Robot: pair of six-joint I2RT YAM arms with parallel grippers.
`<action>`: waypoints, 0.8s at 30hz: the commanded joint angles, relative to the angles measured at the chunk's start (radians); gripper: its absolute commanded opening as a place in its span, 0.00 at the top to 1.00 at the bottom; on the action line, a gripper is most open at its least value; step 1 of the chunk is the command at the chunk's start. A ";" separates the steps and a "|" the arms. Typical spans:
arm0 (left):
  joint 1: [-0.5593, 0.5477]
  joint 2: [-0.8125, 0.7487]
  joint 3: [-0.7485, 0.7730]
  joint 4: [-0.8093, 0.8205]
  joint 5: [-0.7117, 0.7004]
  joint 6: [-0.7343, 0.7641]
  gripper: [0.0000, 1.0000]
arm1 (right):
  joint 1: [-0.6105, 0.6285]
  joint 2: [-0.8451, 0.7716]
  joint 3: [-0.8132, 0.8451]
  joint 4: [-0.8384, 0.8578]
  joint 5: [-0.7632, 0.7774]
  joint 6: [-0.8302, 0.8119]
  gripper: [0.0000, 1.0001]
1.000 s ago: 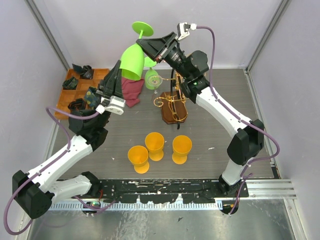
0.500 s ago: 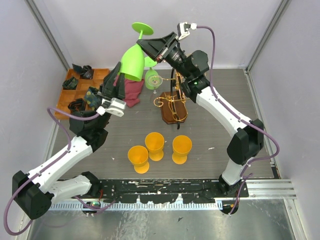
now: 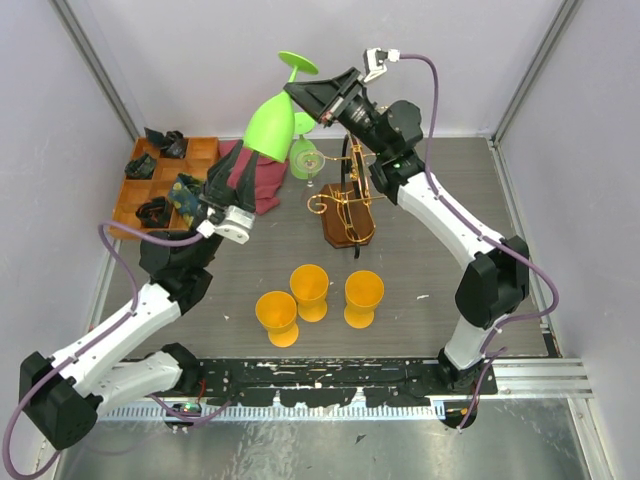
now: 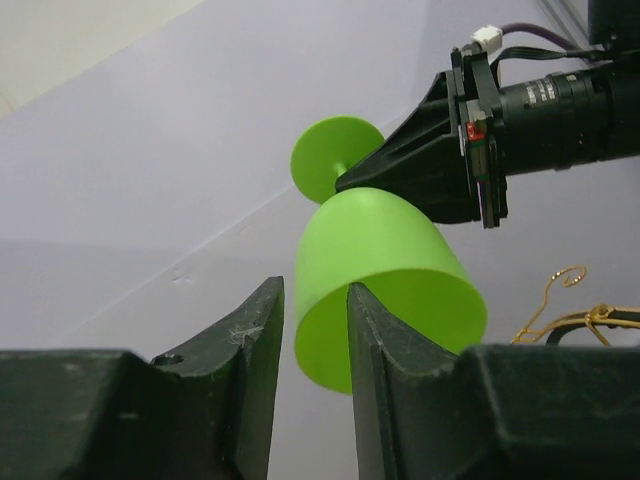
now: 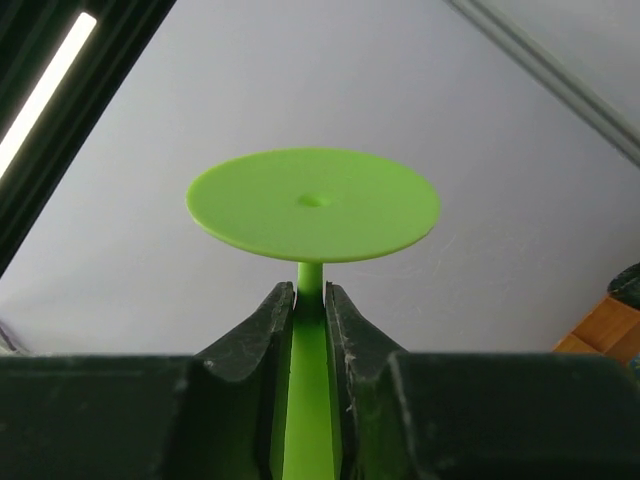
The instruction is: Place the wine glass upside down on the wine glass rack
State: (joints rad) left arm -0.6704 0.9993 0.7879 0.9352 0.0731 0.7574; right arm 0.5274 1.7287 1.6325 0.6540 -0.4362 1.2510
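The green wine glass (image 3: 272,122) hangs upside down high over the back of the table, foot (image 3: 298,62) uppermost. My right gripper (image 3: 297,92) is shut on its stem (image 5: 310,285), just under the round foot (image 5: 313,205). My left gripper (image 3: 236,160) is open below and left of the bowl, holding nothing. In the left wrist view the bowl (image 4: 390,260) shows beyond my left gripper (image 4: 315,305). The wine glass rack (image 3: 347,212), gold wire on a brown base, stands below and right of the glass. One of its gold scrolls (image 4: 572,278) shows.
A pale green-tinted glass (image 3: 305,158) sits by the rack's left side. A maroon cloth (image 3: 262,182) lies beside the compartmented wooden tray (image 3: 165,178) at back left. Three orange cups (image 3: 310,290) stand in front of the rack.
My left gripper has opened, let go of the bowl and dropped back. The right gripper has carried the glass slightly right, tilting it.
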 commanded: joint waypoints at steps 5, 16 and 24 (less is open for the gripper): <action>-0.003 -0.131 -0.081 -0.237 -0.052 -0.040 0.58 | -0.087 -0.112 -0.005 -0.065 0.007 -0.182 1.00; -0.004 -0.216 -0.116 -0.343 -0.197 -0.122 0.58 | -0.220 -0.290 -0.072 -0.321 0.115 -0.606 1.00; -0.003 -0.173 0.059 -0.564 -0.502 -0.280 0.58 | -0.440 -0.436 -0.167 -0.450 0.223 -0.880 1.00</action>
State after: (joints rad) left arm -0.6704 0.8047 0.7265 0.4850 -0.2237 0.5858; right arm 0.1680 1.3434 1.4658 0.2581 -0.2867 0.5625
